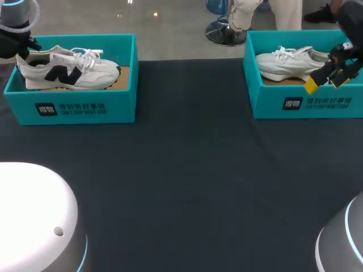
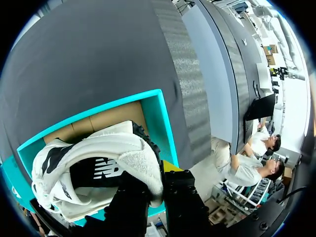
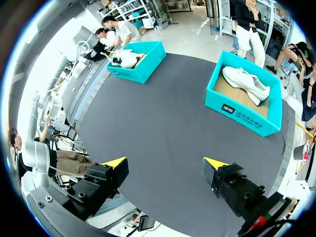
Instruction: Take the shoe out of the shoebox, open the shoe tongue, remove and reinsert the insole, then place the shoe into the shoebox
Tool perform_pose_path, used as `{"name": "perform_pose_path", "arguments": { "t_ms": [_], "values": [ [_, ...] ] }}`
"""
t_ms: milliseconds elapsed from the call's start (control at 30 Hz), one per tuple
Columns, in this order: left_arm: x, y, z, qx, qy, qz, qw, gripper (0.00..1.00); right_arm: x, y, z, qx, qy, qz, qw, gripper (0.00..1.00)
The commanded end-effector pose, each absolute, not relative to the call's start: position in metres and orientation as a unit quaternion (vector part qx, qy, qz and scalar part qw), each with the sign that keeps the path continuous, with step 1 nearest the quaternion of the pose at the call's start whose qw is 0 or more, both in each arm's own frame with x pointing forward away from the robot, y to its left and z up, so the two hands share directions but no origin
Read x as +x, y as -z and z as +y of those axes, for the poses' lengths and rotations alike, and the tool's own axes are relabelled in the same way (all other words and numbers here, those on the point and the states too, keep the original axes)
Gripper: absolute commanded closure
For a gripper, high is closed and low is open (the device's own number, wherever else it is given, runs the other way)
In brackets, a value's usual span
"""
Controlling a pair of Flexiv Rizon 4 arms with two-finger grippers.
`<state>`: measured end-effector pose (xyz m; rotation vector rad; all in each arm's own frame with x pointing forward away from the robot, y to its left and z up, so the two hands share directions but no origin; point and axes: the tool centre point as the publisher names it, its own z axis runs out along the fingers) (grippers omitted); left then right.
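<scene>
The left tool [image 1: 24, 48] is clamped on the heel of the shoe [image 1: 71, 71]. In the left wrist view the padded heel collar runs down between the tool's two dark fingers [image 2: 129, 200], so the tool [image 2: 155, 175] is gripping it there. The shoe [image 2: 98, 153] hangs ahead of that tool with its toe pointing away. Its heel is raised and its forepart rests low inside the teal shoebox [image 1: 85, 107], whose far wall [image 2: 160, 123] lies just beyond the toe. So the step in hand looks like the last one, placing the shoe into the box, with the release close at hand.

The dark tabletop [image 1: 187, 170] lies between the two tools.

The right tool [image 1: 325, 81] is held high above the table, well short of a second shoebox [image 1: 306, 105], which holds a second shoe [image 1: 289, 63], all white. Seen from its wrist, the tool [image 3: 165, 165] is spread wide with nothing between its yellow tips. The second shoebox [image 3: 242, 113] and its shoe [image 3: 247, 84] are well ahead of it.

The next move likely calls for lowering the heel until the shoe lies in the box, then opening the left tool to let it go.
</scene>
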<state>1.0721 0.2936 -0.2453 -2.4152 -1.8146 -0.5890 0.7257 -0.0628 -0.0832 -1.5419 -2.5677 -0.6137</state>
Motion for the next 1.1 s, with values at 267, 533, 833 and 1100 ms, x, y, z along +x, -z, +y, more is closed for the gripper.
{"name": "perform_pose_path", "arguments": {
  "t_ms": [267, 533, 833, 1100],
  "values": [
    [1.080, 0.281, 0.288, -0.801, 0.197, -0.564, 0.028, 1.00, 0.729, 0.083, -0.062, -0.504, 0.198, -0.839, 0.044, 0.00],
    [1.075, 0.309, 0.285, -0.809, 0.181, -0.559, 0.029, 1.00, 0.729, 0.083, -0.062, -0.504, 0.198, -0.839, 0.044, 0.00],
    [1.066, 0.327, 0.284, -0.808, 0.173, -0.563, 0.035, 1.00, 0.729, 0.083, -0.062, -0.504, 0.198, -0.839, 0.044, 0.00],
    [1.061, 0.338, 0.288, -0.802, 0.165, -0.573, 0.045, 1.00, 0.729, 0.083, -0.062, -0.504, 0.198, -0.839, 0.044, 0.00]
  ]
}}
